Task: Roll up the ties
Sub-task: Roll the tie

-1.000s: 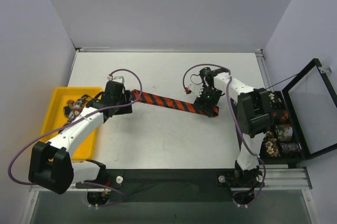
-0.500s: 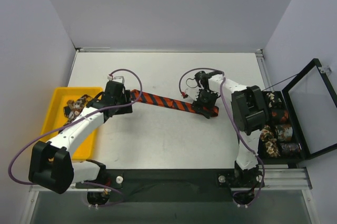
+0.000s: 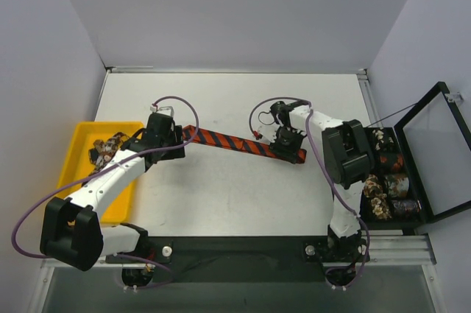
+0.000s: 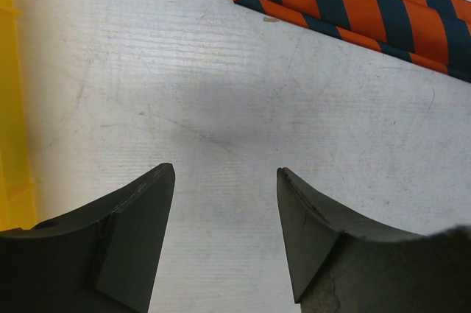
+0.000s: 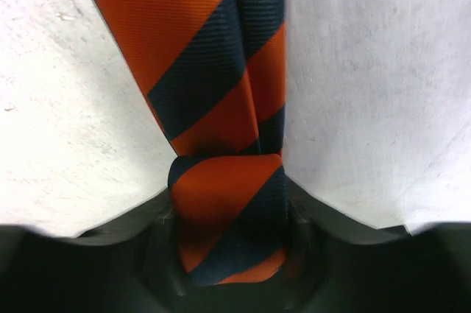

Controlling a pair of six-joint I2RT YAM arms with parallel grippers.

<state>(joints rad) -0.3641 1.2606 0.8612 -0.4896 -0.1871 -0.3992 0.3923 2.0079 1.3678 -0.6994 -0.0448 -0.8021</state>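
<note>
Right gripper (image 5: pixel 228 206): my jaws are clenched on the doubled-over end of the striped tie (image 5: pixel 195 55). The fold is tucked between the pads, which I read as the first turn of the roll. The rest of the tie lies flat, slanting across the table (image 3: pixel 235 202) toward my left gripper (image 4: pixel 224 180). Its jaws are released and hold nothing, just short of the tie's far end, likely there to pin it. The yellow tray (image 3: pixel 81 130) crowds my left. Open tabletop along the tie leaves rolling room.

Hidden under right gripper (image 3: pixel 286 143) from above: striped tie (image 3: pixel 228 140) end. Too small to tell: yellow bin (image 3: pixel 82 132) contents.
</note>
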